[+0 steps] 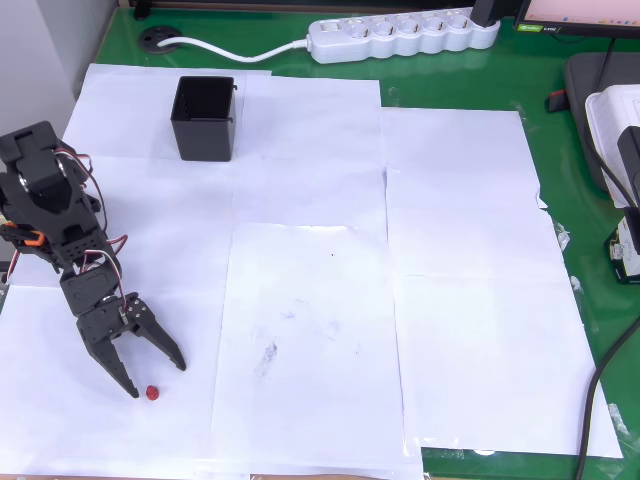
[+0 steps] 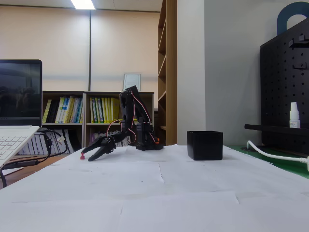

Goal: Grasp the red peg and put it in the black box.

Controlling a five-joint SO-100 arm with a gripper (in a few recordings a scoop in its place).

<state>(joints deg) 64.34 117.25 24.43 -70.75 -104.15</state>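
The gripper [image 1: 155,378] is being held low with fingers spread, the red peg [image 1: 152,393] lying between the tips, well apart from the black box [image 1: 204,118].

From above, we look straight down on the surface [image 1: 450,330] covered in white paper sheets, far enough off to take in the arm [image 1: 70,260] at the left, the black box [image 1: 205,118] near the top and a power strip [image 1: 400,35] along the top edge. From the fixed view we sit low, almost level with the paper, facing across it toward bookshelves [image 2: 96,111]. Both views share the arm [image 2: 130,123], the box [image 2: 205,145] and the paper.
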